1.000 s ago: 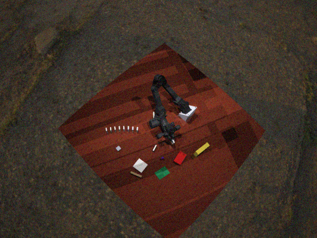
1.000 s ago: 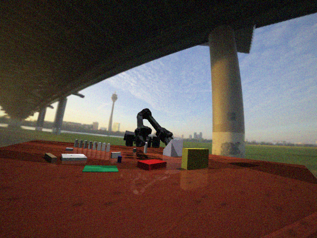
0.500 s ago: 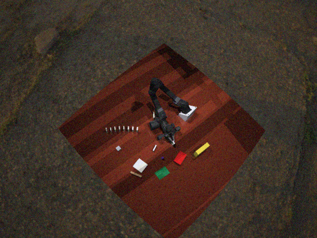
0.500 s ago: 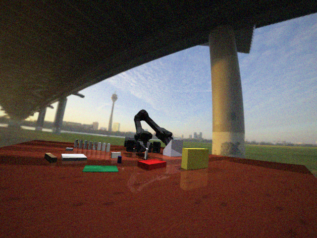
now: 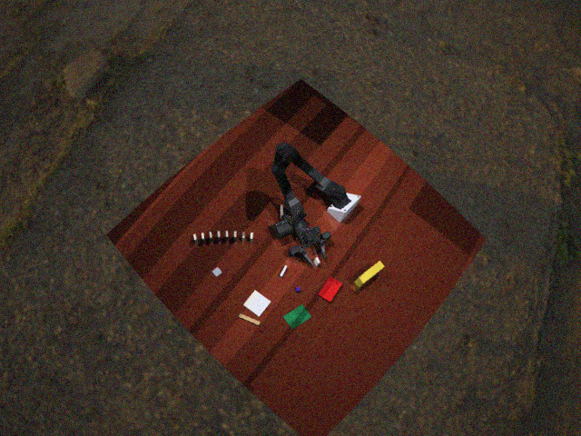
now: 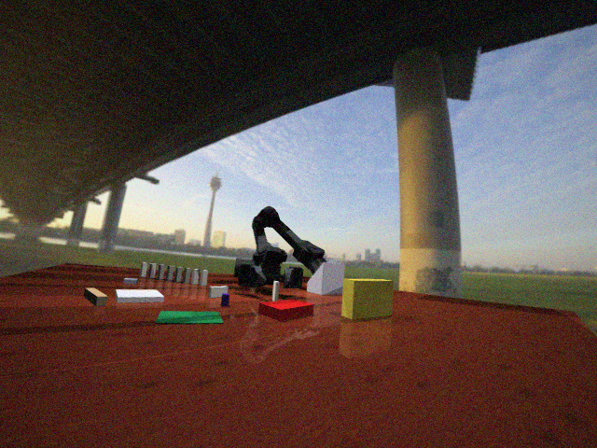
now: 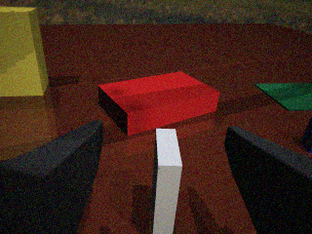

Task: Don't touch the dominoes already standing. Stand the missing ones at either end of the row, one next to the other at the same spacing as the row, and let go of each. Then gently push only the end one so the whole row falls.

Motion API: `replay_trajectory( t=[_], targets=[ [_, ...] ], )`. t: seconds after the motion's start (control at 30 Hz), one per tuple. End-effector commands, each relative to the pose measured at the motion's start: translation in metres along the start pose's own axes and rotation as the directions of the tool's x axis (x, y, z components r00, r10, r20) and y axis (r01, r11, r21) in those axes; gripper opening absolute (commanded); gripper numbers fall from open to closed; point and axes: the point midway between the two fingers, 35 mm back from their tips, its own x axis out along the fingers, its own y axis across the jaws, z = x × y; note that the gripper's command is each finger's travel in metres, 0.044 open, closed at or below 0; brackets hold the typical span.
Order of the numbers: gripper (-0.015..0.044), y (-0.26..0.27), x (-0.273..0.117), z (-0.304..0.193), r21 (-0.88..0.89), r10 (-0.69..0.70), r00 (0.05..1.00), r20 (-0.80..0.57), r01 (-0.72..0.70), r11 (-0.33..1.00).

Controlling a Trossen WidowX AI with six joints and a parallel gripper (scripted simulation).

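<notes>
Seen from above, the fingers point(image 5: 303, 254) point(image 6: 292, 277) are standing wide either side of an upright domino point(image 5: 316, 261) point(image 6: 275, 290) point(image 7: 167, 190), the red block point(image 5: 329, 289) point(image 6: 285, 309) point(image 7: 161, 99) lying at its five o'clock, the row point(image 5: 226, 233) point(image 6: 179, 274) standing between nine and ten.

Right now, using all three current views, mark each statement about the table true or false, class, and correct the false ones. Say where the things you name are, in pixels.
1. The gripper point(image 5: 320, 262) point(image 7: 165, 133) is open around an upright white domino point(image 5: 317, 261) point(image 6: 275, 291) point(image 7: 168, 195). True.
2. That domino touches both fingers. False: a gap shows on either side of it.
3. The row of dominoes point(image 5: 226, 233) point(image 6: 179, 273) has fallen over. False: its dominoes stand upright.
4. The yellow block point(image 5: 369, 274) point(image 6: 367, 299) point(image 7: 19, 54) stands taller than the red block point(image 5: 330, 289) point(image 6: 285, 309) point(image 7: 158, 99). True.
5. The green piece point(image 5: 297, 316) point(image 6: 188, 316) point(image 7: 292, 95) lies on top of the red block. False: it lies on the table, apart from it.
</notes>
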Motion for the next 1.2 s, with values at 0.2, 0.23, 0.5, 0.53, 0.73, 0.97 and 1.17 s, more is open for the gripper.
replay_trajectory(
  t=[0.2,0.23,0.5,0.53,0.73,0.97,1.17],
  targets=[
    [0.0440,-0.001,-0.003,0.036,-0.002,0.001,1.000,0.001,-0.001,1.000],
    [0.0440,-0.001,-0.004,0.044,-0.001,0.000,1.000,0.001,0.000,1.000],
    [0.0440,-0.002,-0.001,0.048,0.084,0.024,0.999,-0.041,-0.020,0.996],
    [0.0440,-0.003,0.002,0.046,0.149,0.043,0.996,-0.075,-0.032,0.988],
    [0.0440,-0.012,0.021,0.037,0.584,0.182,0.912,-0.366,0.073,0.809],
    [0.0440,-0.022,0.019,0.034,0.722,0.260,0.698,-0.667,0.521,0.455],
    [0.0440,-0.019,0.016,0.045,0.543,0.247,0.487,-0.838,0.786,0.294]
  ],
)
